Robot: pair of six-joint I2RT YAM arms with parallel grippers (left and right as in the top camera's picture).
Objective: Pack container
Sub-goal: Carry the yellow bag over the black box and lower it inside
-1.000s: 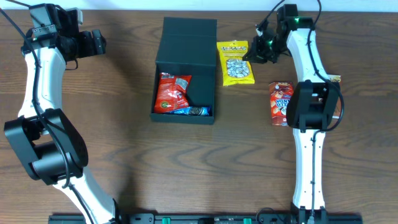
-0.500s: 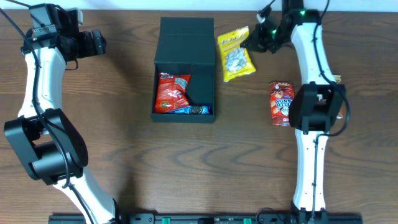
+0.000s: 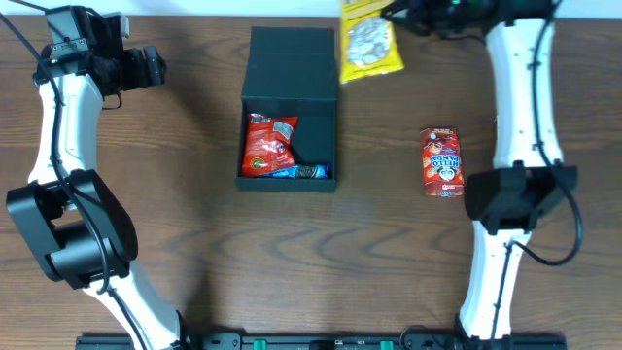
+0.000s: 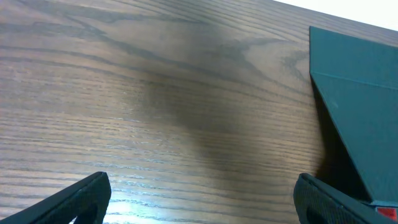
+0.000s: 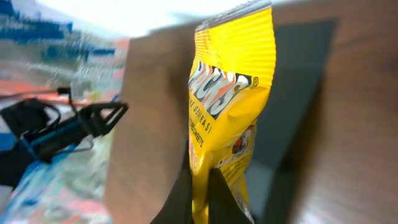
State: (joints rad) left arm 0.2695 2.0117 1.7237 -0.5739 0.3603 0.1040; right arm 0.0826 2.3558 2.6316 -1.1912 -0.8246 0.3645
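— Spreading wide, the worktop [image 3: 194,243] is dark brown wood grain, matte; a pale strip edges its far side.
— And the container [image 3: 289,107]?
— Mid-worktop; rigid black cardboard, rectangular, flap lid open towards the far edge; a glossy red packet [image 3: 269,144] lies inside.
— The grippers?
— The right gripper [image 3: 394,14] is clenched on a crinkled yellow packet [image 3: 370,44] near the far edge; the left gripper [image 3: 155,66] is released, fingers spread over bare wood.
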